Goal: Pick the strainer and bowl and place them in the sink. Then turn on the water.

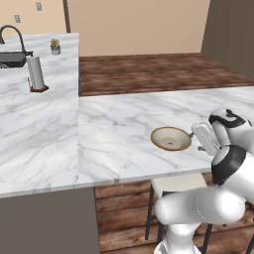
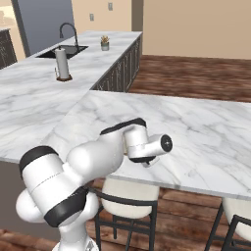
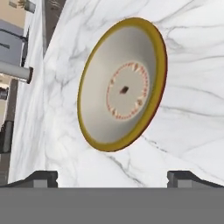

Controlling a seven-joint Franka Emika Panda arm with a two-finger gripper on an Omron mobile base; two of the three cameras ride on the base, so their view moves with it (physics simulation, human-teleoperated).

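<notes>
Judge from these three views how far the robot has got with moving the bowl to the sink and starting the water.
Done: nothing yet; the bowl sits on the marble counter, far from the sink. In hand: the open gripper hovers near the bowl, its fingertips spread wide apart, holding nothing. Left: grasp the bowl, carry it to the sink, and start the faucet, where no stream is visible.
</notes>
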